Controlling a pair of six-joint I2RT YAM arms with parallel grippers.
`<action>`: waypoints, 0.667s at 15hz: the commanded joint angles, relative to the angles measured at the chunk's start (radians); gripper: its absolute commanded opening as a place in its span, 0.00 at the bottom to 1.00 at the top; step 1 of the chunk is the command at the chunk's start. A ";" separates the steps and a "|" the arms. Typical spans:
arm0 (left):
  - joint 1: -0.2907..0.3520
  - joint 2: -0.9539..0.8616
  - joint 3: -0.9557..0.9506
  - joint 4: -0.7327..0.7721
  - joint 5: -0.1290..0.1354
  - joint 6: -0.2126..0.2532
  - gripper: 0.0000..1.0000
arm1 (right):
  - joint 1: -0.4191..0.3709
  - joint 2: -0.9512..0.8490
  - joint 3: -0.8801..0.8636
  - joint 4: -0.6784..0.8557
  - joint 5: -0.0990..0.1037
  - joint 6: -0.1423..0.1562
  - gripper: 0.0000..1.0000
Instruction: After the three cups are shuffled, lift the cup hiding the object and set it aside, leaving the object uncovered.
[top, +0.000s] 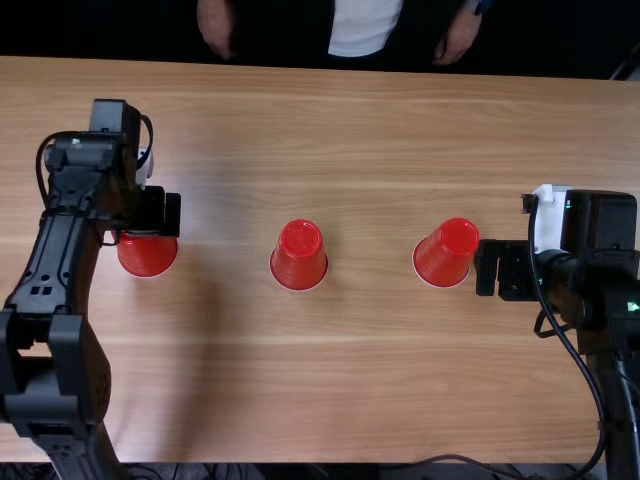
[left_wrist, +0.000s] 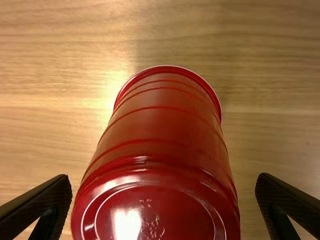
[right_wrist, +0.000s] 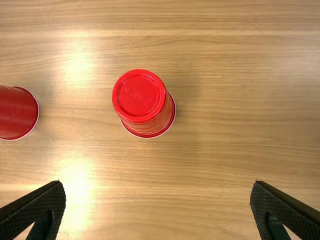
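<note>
Left wrist view has my left gripper (left_wrist: 161, 179) spread wide, one finger in each lower corner, straddling the upside-down left cup (left_wrist: 165, 150). The cup sits nearer the lower-left finger, so closing could shove it sideways, drag whatever hides beneath, or crush the thin wall. My right gripper (right_wrist: 157, 185) is equally wide, with the right cup (right_wrist: 143, 102) well ahead of it, untouched. Top view adds the whole row, middle cup (top: 299, 255) at centre frame, but not those side gaps. Which cup hides the object I cannot tell.
</note>
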 joint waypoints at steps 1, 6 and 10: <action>-0.011 0.034 0.044 -0.004 -0.011 0.002 1.00 | 0.014 -0.017 0.013 0.001 -0.008 0.006 1.00; -0.010 0.043 0.047 -0.004 -0.004 -0.002 0.19 | 0.014 -0.017 0.015 -0.001 -0.008 0.006 1.00; -0.010 0.018 0.044 -0.006 -0.002 -0.009 0.03 | 0.017 -0.017 0.013 -0.001 -0.008 0.006 1.00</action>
